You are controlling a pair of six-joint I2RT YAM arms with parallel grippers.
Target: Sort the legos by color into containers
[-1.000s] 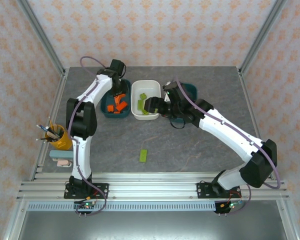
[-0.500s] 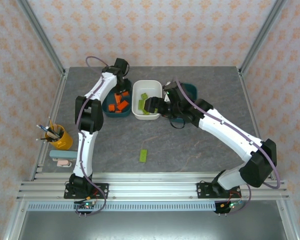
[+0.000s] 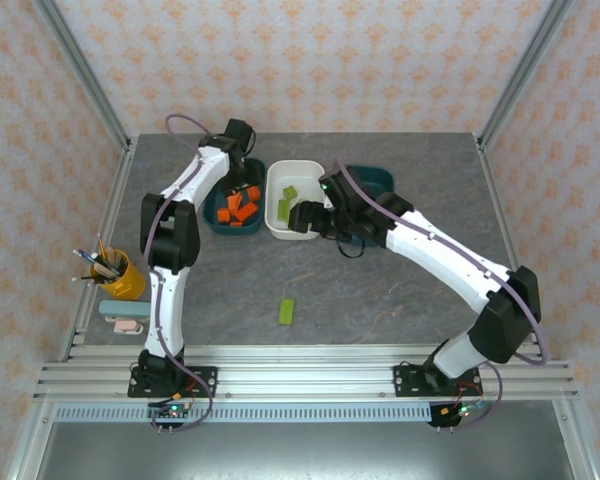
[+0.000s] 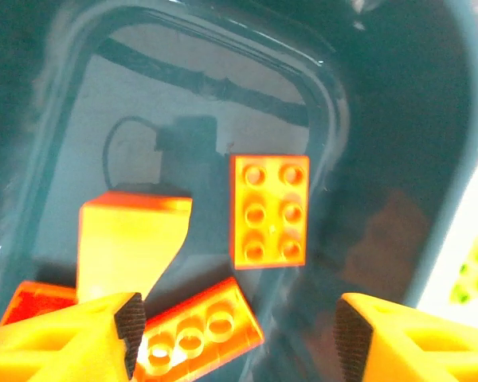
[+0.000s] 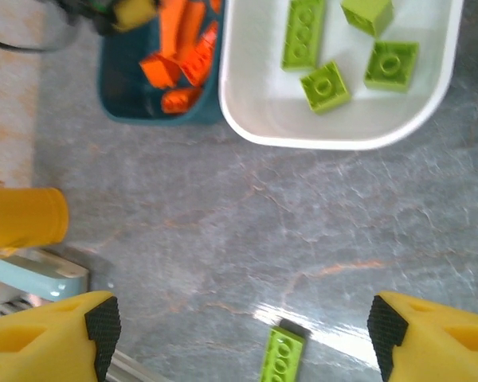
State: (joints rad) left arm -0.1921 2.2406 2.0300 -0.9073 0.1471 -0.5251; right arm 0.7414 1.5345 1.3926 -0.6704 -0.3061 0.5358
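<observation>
Left tool gapes empty over the dark teal plastic tub of orange bricks, drop seemingly done. Right tool, wide open and empty, should next descend on the lone lime green oblong brick on the grey tabletop.

Left tub: dark teal, at 11 o'clock on the tabletop, with orange bricks heaped inside.
White tub: at 12 o'clock, just beside the left tub, green bricks inside.
Right tub: dark teal, at 1 o'clock, mostly hidden by the right arm.
Loose brick: green oblong, alone at 6 o'clock.
Left hand: over the left tub's far end.
Right hand: over the white tub's near right corner.
Pen cup: yellow, at 8 o'clock.
</observation>
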